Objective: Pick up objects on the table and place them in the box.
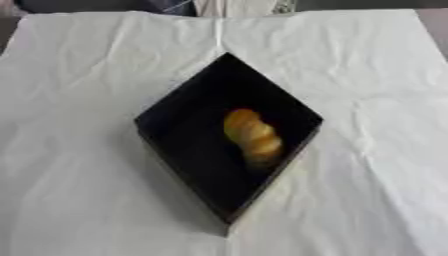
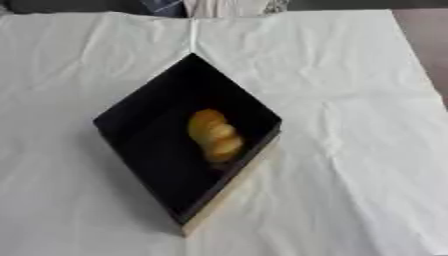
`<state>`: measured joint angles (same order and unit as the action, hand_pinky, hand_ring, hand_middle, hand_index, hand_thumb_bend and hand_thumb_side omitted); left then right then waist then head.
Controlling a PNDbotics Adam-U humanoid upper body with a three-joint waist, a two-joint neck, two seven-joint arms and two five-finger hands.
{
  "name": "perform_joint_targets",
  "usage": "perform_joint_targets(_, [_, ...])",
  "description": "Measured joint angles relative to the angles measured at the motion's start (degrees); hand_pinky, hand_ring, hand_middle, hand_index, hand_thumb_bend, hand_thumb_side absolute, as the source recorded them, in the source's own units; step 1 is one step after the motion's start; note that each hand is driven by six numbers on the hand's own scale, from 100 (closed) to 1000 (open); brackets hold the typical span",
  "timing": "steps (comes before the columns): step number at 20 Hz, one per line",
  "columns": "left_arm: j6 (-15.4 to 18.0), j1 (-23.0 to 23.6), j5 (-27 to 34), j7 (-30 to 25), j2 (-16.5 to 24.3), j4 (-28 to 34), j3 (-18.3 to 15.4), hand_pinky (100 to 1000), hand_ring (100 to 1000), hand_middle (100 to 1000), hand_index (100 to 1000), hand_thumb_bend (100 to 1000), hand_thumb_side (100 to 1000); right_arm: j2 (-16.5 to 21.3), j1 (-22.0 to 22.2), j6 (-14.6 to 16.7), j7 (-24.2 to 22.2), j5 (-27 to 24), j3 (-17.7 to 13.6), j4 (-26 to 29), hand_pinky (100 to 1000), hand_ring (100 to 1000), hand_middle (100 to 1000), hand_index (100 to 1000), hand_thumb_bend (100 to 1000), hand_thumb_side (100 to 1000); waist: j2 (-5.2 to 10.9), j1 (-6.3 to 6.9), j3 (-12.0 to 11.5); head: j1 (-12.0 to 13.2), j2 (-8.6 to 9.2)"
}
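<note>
Neither the left nor the right robot hand shows in either eye view, so their finger state cannot be told, and no position can be given relative to a hand; locations below are stated against the box and cloth instead.

A black box [image 1: 175, 131] sits on a creased white cloth [image 1: 87, 200] covering the table, turned so one corner points toward the robot and the opposite corner away. Its walls are dark and its interior is black; the near right wall shows a pale outer edge in the right eye view.

Inside the box lies one golden-yellow item [image 1: 252, 136], elongated and lumpy, with three rounded bulges like a twisted bread roll. It rests on the box floor, right of centre, near the right wall, running lengthwise from far-left to near-right.
</note>
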<state>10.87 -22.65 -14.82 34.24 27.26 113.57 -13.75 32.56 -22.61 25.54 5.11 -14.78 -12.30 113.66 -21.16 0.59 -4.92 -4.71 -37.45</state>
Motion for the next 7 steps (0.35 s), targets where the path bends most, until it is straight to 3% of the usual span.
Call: perform_joint_targets(7, [1.7, 1.3, 1.0, -0.9, -0.7, 0.1, -1.7, 810, 733, 733, 853, 300, 360, 0.0, 0.2, 0.2, 0.0, 0.1, 0.0, 0.0, 908, 863, 699, 795, 100, 237, -0.01, -0.46, -0.2, 0.0, 0.0])
